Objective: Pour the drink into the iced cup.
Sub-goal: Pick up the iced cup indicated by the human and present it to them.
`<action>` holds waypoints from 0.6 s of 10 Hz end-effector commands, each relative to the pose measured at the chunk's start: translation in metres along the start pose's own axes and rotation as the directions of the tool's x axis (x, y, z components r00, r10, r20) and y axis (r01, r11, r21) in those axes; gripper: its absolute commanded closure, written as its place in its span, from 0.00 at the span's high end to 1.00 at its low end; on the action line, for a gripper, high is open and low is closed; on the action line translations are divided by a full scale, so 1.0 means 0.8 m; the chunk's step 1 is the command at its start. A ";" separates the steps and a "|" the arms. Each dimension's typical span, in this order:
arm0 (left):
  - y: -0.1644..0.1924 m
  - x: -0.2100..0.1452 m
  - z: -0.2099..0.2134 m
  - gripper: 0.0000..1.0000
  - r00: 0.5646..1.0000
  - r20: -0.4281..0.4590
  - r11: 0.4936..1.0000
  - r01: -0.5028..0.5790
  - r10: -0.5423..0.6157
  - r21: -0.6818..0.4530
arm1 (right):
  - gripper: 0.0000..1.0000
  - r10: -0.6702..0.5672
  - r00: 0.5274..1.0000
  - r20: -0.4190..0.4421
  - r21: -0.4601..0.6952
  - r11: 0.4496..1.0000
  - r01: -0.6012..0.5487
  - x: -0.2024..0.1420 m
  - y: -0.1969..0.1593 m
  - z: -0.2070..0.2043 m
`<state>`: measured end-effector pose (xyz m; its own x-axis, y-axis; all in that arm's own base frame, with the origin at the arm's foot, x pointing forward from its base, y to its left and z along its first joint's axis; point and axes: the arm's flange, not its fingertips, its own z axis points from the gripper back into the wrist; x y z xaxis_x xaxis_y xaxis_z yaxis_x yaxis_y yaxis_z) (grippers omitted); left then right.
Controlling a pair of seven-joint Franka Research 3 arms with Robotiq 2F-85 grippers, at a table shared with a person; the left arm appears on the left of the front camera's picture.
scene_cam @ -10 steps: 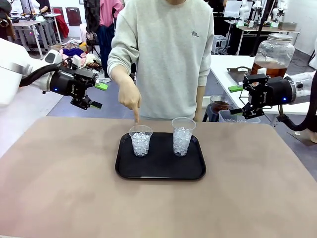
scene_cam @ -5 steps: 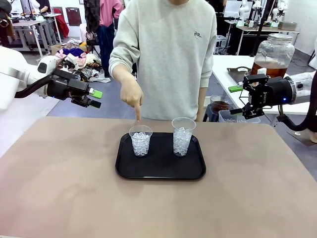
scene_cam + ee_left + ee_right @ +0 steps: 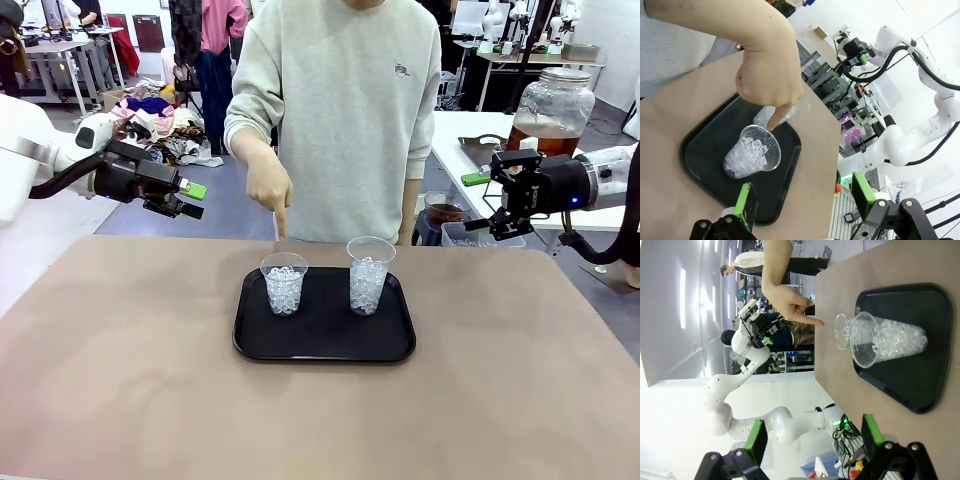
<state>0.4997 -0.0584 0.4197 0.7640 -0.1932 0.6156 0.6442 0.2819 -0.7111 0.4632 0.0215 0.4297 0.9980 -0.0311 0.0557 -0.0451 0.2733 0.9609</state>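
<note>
A black tray (image 3: 325, 335) lay in the middle of the tan table (image 3: 120, 370). A person in a grey sweatshirt (image 3: 340, 110) stood at its far edge, with heaped clothes (image 3: 150, 104) on the floor behind.

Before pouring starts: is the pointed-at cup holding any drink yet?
No drink: the left cup stands upright on the tray, holding only white ice cubes.

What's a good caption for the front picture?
A hand points at the left iced cup, beside a second cup, on a black tray.
</note>
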 end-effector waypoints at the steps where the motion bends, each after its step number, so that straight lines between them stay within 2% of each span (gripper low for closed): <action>1: 0.000 0.000 0.000 1.00 1.000 0.000 1.000 0.004 -0.004 0.000 | 1.00 0.001 1.000 0.000 0.003 1.000 -0.001 0.000 0.000 0.000; 2: 0.011 -0.009 -0.005 1.00 0.996 0.030 0.995 0.088 -0.087 -0.037 | 1.00 0.001 1.000 0.000 0.003 1.000 -0.001 0.000 0.000 0.000; 4: 0.027 -0.030 -0.012 1.00 0.957 0.049 0.954 0.288 -0.285 -0.080 | 1.00 0.001 1.000 0.000 0.003 1.000 -0.001 0.000 0.000 0.000; 6: 0.039 -0.053 -0.023 1.00 0.916 0.075 0.914 0.400 -0.395 -0.072 | 1.00 0.001 1.000 0.000 0.003 1.000 -0.001 0.000 0.000 0.000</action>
<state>0.4941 -0.0614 0.3768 0.5000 -0.2595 0.8262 0.8660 0.1513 -0.4766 0.4632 0.0216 0.4296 0.9980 -0.0310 0.0555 -0.0450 0.2733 0.9609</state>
